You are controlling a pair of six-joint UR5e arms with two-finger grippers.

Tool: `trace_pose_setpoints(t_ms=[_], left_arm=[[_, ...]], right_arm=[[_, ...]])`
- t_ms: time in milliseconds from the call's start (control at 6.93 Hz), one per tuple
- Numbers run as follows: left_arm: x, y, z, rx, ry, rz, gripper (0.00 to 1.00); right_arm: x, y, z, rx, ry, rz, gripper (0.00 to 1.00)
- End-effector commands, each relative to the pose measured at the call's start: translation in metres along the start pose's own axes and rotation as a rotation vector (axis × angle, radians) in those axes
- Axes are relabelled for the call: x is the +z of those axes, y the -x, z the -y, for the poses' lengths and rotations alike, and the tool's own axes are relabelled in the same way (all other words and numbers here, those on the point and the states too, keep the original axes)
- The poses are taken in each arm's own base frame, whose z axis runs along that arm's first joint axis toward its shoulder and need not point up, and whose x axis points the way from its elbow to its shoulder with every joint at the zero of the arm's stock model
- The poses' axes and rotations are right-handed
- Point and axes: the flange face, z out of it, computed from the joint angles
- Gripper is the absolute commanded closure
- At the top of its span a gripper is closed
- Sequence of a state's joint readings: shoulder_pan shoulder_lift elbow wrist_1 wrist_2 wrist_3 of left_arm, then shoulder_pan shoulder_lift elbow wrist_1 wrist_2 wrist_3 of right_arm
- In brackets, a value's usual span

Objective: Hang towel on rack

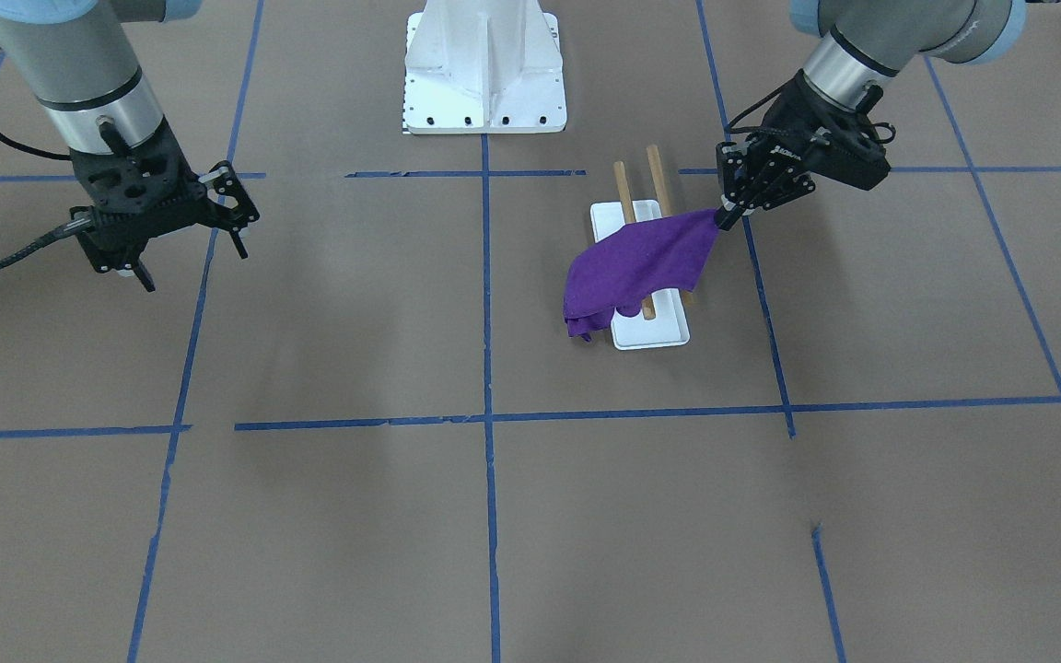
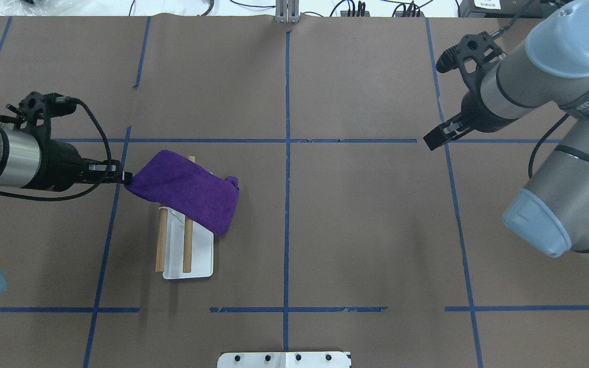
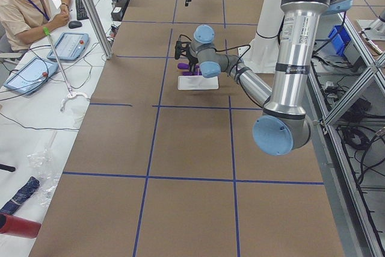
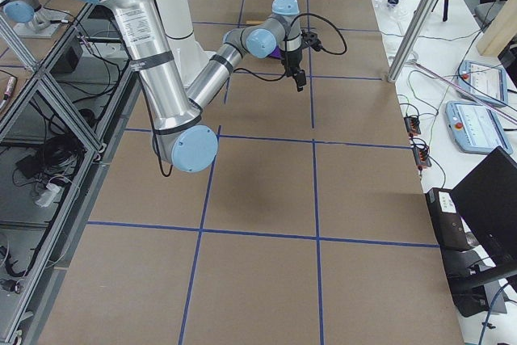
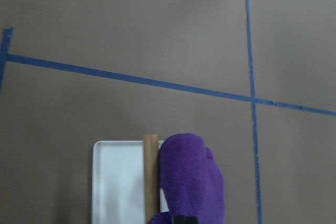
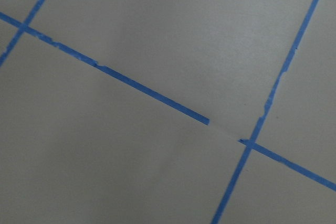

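The deep-purple towel (image 1: 641,267) lies draped across the rack's two wooden dowels (image 1: 658,175), its free end hanging off the side toward the table's middle. The rack's flat white base (image 1: 655,333) sits under it. My left gripper (image 1: 720,219) is shut on one towel corner, just off the rack's outer side. In the overhead view the towel (image 2: 187,197) stretches from the left gripper (image 2: 127,177) over the rack's far half, with its base (image 2: 200,258) showing. The left wrist view shows the towel (image 5: 191,177) beside one dowel (image 5: 150,177). My right gripper (image 1: 194,265) is open and empty, far from the rack.
A large white bolted pedestal (image 1: 484,74) stands at the robot's side of the table, near the rack. Blue tape lines grid the brown table (image 2: 366,230). An operator (image 3: 24,4) sits at a side desk beyond the table's far edge.
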State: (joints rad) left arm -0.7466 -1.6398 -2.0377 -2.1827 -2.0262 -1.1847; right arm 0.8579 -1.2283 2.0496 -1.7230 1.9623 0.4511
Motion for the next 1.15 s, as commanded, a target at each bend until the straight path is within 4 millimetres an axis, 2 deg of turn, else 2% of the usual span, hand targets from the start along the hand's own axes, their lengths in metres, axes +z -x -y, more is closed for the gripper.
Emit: trace_pose_setpoints(t_ms=[0,288,433,577,721,865,1010], left_arm=[[0.017,0.042,-0.005,0.032,0.005,0.000,1.00],[0.023,0.056,-0.001,0.080,0.004,0.022,1.00],[0.025,0.056,0.001,0.085,0.003,0.025,0.52],[0.027,0.060,0.003,0.134,0.007,0.036,0.01],[0.022,0.069,0.011,0.168,-0.001,0.049,0.00],[0.012,0.092,0.024,0.220,0.016,0.058,0.00],[-0.002,0.129,0.036,0.281,0.027,0.090,0.00]], right_arm=[[0.006,-0.056,-0.016,-0.045,0.041,-0.038,0.00],[0.006,-0.093,-0.019,-0.085,0.063,-0.042,0.00],[0.002,-0.107,-0.021,-0.067,0.064,-0.043,0.00],[0.005,-0.132,-0.026,-0.022,0.083,-0.028,0.00],[0.005,-0.162,-0.043,0.031,0.094,-0.057,0.00],[-0.005,-0.214,-0.070,0.130,0.102,-0.101,0.00],[-0.003,-0.266,-0.106,0.232,0.138,-0.141,0.00]])
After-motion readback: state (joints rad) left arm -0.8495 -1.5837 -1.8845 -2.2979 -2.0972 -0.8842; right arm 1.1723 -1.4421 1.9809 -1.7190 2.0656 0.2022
